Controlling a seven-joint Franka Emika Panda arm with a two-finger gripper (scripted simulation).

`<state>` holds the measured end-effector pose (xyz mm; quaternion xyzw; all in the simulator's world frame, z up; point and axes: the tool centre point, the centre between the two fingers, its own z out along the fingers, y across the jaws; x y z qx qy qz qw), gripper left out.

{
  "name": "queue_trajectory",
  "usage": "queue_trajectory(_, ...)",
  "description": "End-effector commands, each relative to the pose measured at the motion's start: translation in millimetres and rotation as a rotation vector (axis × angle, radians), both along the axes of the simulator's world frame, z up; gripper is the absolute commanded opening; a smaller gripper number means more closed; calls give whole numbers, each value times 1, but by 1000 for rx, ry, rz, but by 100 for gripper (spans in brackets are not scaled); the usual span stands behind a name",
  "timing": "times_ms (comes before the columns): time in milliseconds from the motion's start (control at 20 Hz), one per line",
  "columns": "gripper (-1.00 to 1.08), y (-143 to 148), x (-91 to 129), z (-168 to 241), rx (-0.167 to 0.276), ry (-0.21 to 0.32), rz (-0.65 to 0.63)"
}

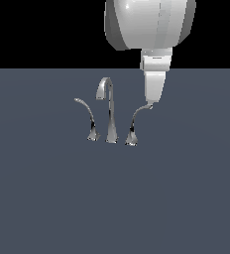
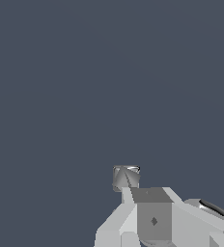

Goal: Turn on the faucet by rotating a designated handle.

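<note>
Contact matters: our claw (image 1: 152,101), whose spread we cannot tell, meets the handle (image 1: 137,119) tip; we should push sideways steadily, without slipping.

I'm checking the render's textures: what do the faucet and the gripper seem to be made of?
Faucet, with its handle: looks like polished chrome metal, with mirror-like light and dark streaks along the thin curves. Gripper: matte pale grey, with flat, even shading; plastic or painted metal, the render leaves that open.
</note>
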<state>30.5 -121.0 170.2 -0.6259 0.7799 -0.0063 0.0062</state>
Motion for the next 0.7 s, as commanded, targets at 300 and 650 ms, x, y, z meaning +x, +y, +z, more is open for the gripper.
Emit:
queue_trajectory(300, -100, 14, -29, 0, 2, 14, 0)
queue_trajectory(650, -100, 15, -39, 0, -1, 12, -14)
